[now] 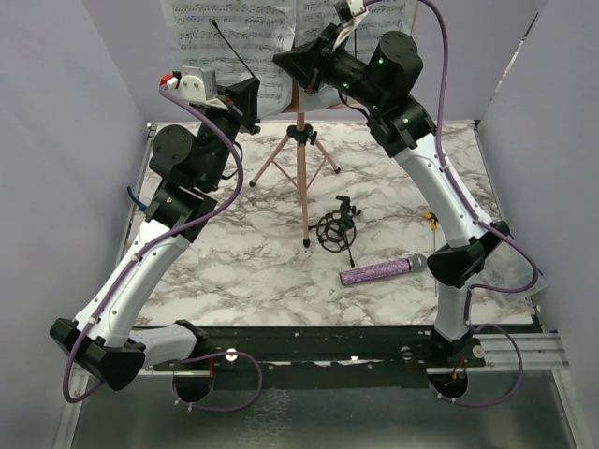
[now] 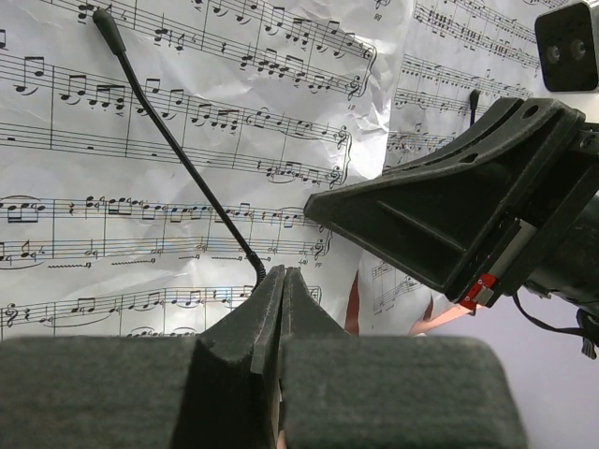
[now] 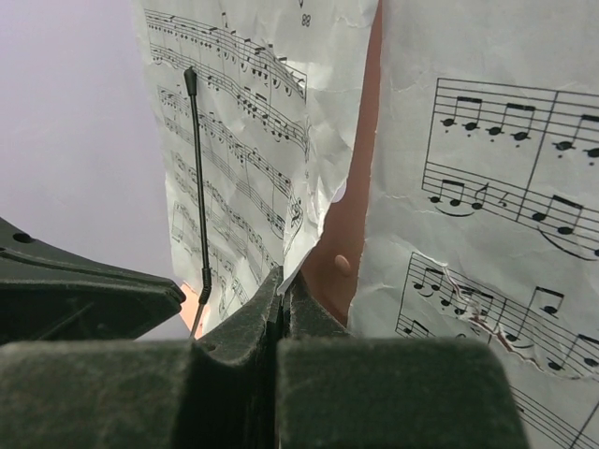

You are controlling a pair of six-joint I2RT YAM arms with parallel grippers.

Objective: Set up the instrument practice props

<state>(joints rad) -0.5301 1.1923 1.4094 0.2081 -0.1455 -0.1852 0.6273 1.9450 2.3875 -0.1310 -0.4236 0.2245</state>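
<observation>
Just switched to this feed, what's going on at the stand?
Both arms are raised to the pink music stand. The left gripper is shut at the lower end of the black page-holder arm and the right gripper is shut at the inner edge of the left sheet-music page; whether they pinch anything is unclear. The purple microphone and black shock-mount sit on the table, untouched.

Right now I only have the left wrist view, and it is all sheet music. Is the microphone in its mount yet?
Observer: No, the purple microphone lies on the table beside the black shock-mount, not in it.
Operator: Is the stand up?
Observer: Yes, the pink music stand is upright on its tripod legs.
Operator: And the other arm?
Observer: The right end effector is shut, tips at the gap between the two pages.
</observation>
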